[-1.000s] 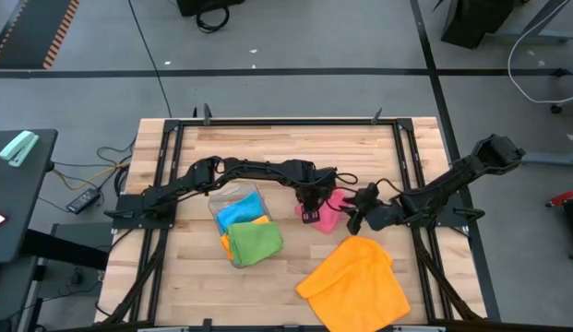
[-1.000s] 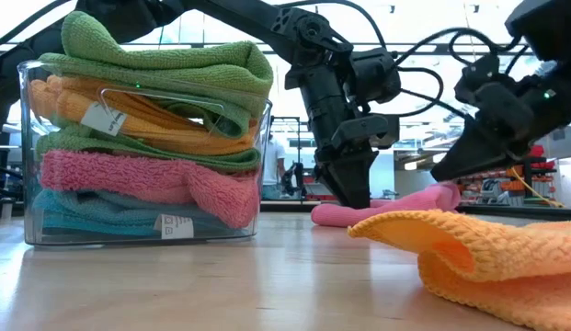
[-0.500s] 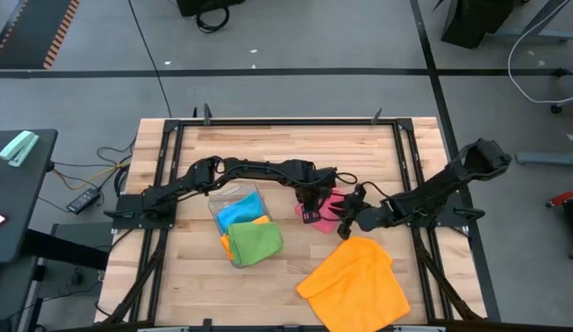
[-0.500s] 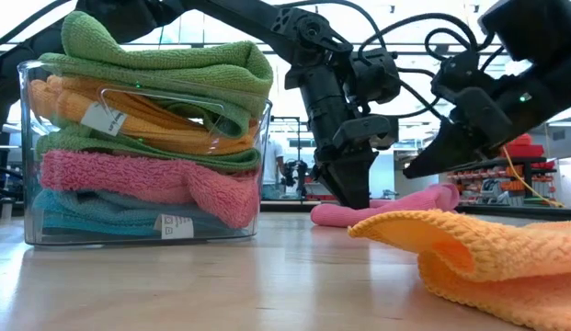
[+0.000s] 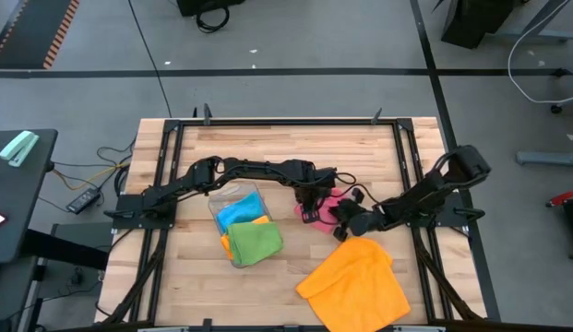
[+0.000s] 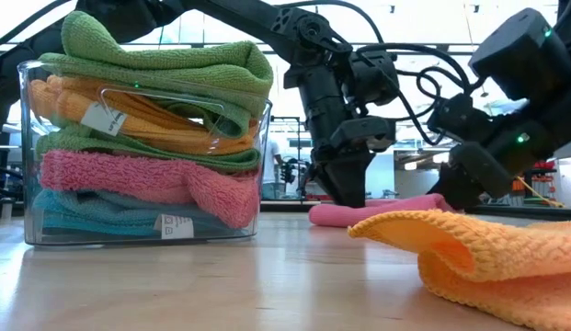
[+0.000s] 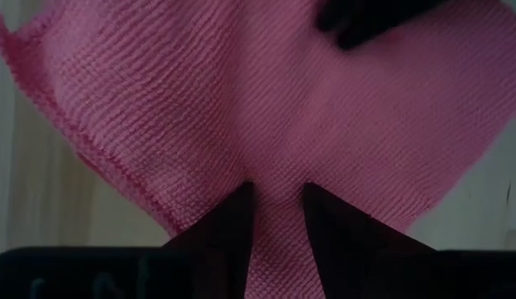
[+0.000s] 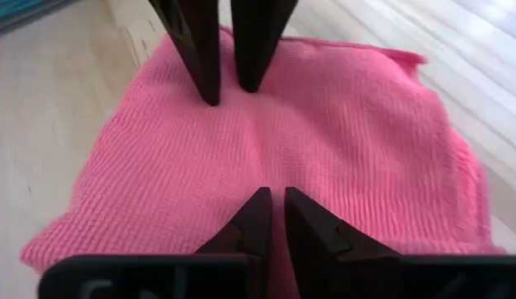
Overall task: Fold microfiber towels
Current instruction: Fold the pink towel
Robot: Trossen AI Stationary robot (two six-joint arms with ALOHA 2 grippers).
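Note:
A pink microfiber towel [image 5: 330, 205] lies spread on the wooden table at mid-right. My left gripper [image 7: 278, 208] stands over its left part, part open around a ridge of the cloth. My right gripper [image 8: 274, 208] has come in from the table's right, and its fingertips sit nearly together on the towel's right part [image 6: 423, 204]. An orange towel [image 5: 355, 281] lies loose and rumpled near the front edge. Several folded towels fill a clear tray [image 6: 28, 138]. My left gripper has a small raised ridge of the pink towel [image 7: 278, 237] between its two parted fingers, close to the towel's left edge. The fingers [image 8: 203, 66] point steeply down from above. The towel stays lying on the table. My right gripper has its fingertips [image 8: 258, 212] on the pink towel's top face [image 8: 274, 178], a little in from its right edge, with a thin strip of cloth between them. It comes slanting down from the table's right. The towel rests flat on the table.
The clear tray [image 5: 215, 207], stacked with green, orange, pink and blue towels, stands left of the pink towel. The orange towel [image 6: 487, 257] lies just in front of my right gripper [image 5: 341, 224]. Bare wood shows at the far side and the front left.
My right gripper has dropped and moved toward the table's left, from above the pink towel's right end down onto the cloth. The raised right end of the towel now lies lower. My left gripper has kept its place on the towel.

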